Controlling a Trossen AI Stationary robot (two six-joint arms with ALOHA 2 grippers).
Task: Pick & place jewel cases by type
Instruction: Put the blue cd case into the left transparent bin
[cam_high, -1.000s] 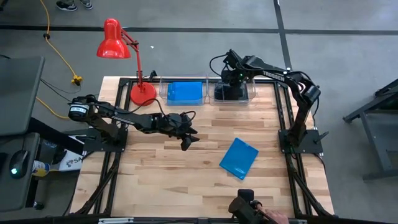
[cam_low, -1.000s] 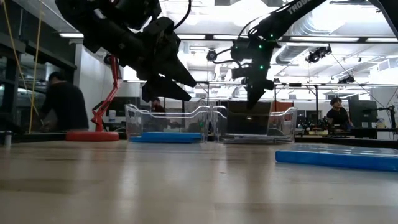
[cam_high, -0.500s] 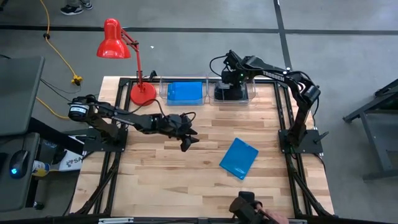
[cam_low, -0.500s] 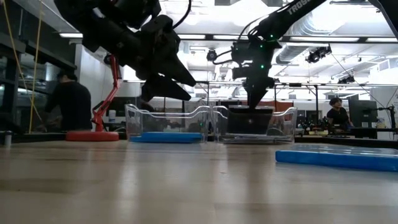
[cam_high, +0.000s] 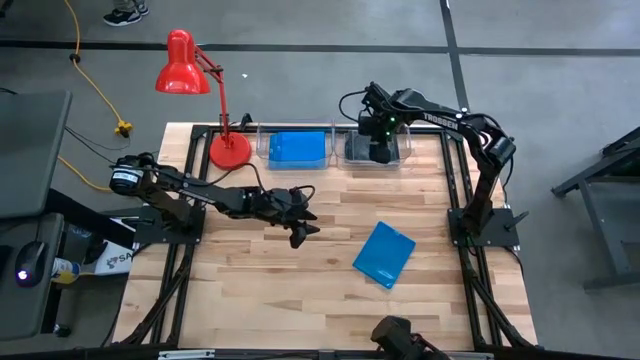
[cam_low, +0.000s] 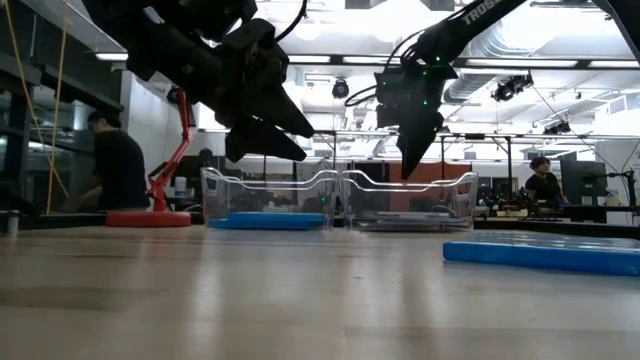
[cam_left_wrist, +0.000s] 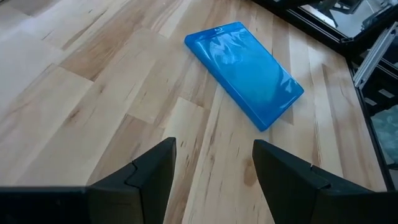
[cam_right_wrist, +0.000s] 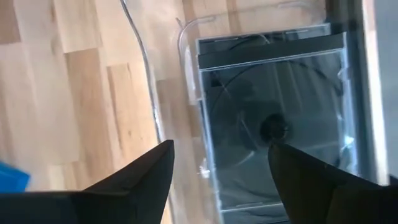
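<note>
One blue jewel case (cam_high: 385, 253) lies flat on the wooden table, right of centre; it also shows as the blue jewel case (cam_left_wrist: 245, 71) ahead of my left fingers. My left gripper (cam_high: 300, 228) hovers open above the table's middle, left of that case. More blue cases (cam_high: 297, 148) lie in the left clear bin (cam_low: 265, 198) at the far edge. A dark smoky case (cam_right_wrist: 277, 130) lies flat in the right clear bin (cam_low: 410, 198). My right gripper (cam_high: 378, 140) hangs open above that bin, clear of the case.
A red desk lamp (cam_high: 200, 90) stands at the far left corner beside the bins. A dark object (cam_high: 395, 332) sits at the near edge. Bare wood lies around the blue case. People (cam_low: 105, 165) stand in the room beyond the table.
My right gripper has opened and let go of the dark case, then moved a little sideways above the right bin. The case, which stood raised inside the bin, has dropped and now lies flat on the bin's bottom.
</note>
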